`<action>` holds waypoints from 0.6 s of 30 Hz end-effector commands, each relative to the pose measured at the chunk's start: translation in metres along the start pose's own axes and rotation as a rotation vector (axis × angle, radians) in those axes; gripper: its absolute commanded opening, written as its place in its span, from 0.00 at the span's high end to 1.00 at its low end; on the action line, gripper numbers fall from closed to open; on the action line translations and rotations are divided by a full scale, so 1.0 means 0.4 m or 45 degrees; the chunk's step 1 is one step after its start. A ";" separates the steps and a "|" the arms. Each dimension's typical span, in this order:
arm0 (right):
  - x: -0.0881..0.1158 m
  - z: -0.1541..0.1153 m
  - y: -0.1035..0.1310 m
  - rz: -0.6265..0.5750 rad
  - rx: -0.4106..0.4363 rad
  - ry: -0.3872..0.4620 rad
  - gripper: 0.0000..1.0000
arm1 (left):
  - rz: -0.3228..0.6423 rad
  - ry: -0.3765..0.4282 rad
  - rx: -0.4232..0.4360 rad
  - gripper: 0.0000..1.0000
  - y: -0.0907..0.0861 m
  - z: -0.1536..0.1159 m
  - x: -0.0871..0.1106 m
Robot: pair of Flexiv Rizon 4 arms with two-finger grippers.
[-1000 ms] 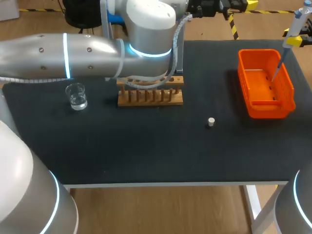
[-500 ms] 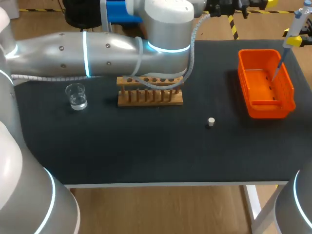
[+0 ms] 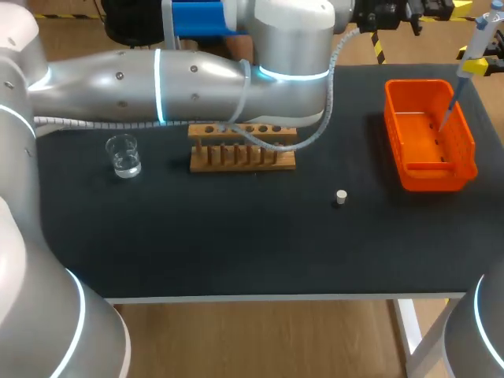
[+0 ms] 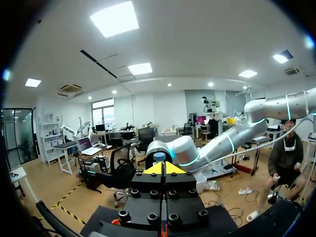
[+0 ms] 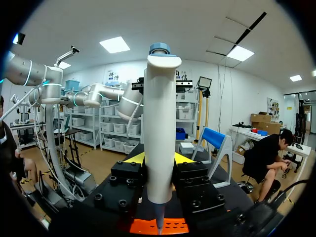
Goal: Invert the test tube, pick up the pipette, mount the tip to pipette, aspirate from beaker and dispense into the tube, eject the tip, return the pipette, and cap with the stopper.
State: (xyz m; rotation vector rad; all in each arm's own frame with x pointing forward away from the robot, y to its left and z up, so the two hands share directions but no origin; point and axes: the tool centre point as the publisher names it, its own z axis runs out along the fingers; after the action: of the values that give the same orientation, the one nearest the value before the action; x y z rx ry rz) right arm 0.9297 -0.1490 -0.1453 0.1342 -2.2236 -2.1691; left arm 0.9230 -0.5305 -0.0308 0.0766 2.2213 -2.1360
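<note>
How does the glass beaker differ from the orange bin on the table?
The beaker is clear, round and small; the bin is orange, rectangular and far larger. The beaker holds a little clear liquid; the bin has the pipette hanging tip-down over it. Both stand open-topped on the black table.

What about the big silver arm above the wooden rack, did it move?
Yes. The left arm slid sideways along the wooden rack toward the orange bin; the rack stayed put.
</note>
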 end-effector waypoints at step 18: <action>-0.001 -0.002 0.001 0.000 0.002 0.003 1.00 | -0.044 0.027 0.034 1.00 0.019 0.060 -0.007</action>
State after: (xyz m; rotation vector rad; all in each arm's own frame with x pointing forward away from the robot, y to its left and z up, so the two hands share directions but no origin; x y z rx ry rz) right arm 0.9297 -0.1490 -0.1453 0.1342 -2.2236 -2.1691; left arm 0.9214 -0.5480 -0.0350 0.0568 2.2307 -2.1797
